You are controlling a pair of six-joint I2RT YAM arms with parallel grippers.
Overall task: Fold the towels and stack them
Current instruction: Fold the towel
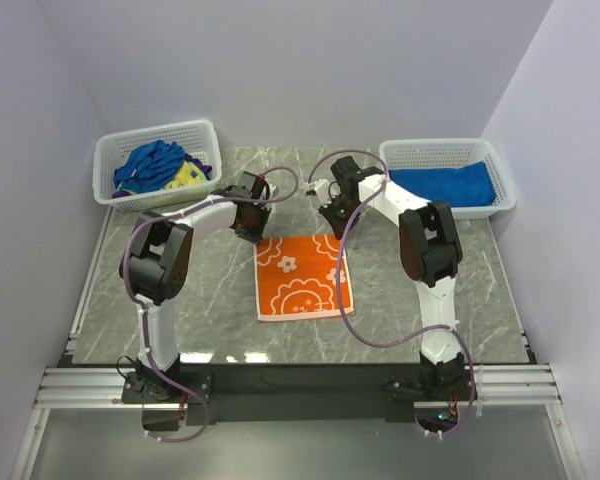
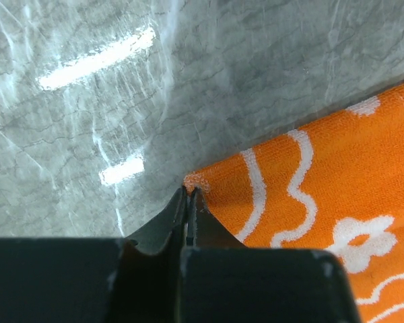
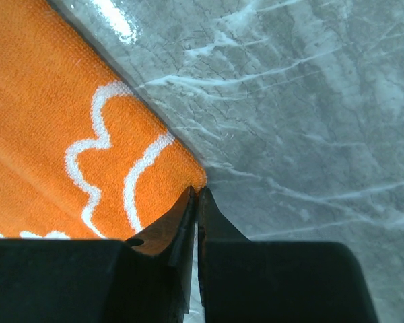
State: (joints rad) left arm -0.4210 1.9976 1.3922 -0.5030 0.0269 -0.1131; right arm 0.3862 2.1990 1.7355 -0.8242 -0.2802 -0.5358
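An orange towel (image 1: 302, 277) with white flower outlines lies flat on the grey marble table. My left gripper (image 1: 248, 232) is at its far left corner. In the left wrist view the jaws (image 2: 188, 192) are shut, pinching that corner of the orange cloth (image 2: 310, 202). My right gripper (image 1: 332, 225) is at the far right corner. Its tips (image 3: 196, 192) are shut on the corner of the orange towel (image 3: 67, 134). A crumpled blue towel (image 1: 150, 163) and a yellow towel (image 1: 187, 176) lie in the left basket. A folded blue towel (image 1: 445, 183) lies in the right basket.
A white mesh basket (image 1: 108, 170) stands at the back left and another (image 1: 500, 180) at the back right. Purple cables loop from both arms, the right one's over the towel's right edge. Pale walls close in the table on three sides.
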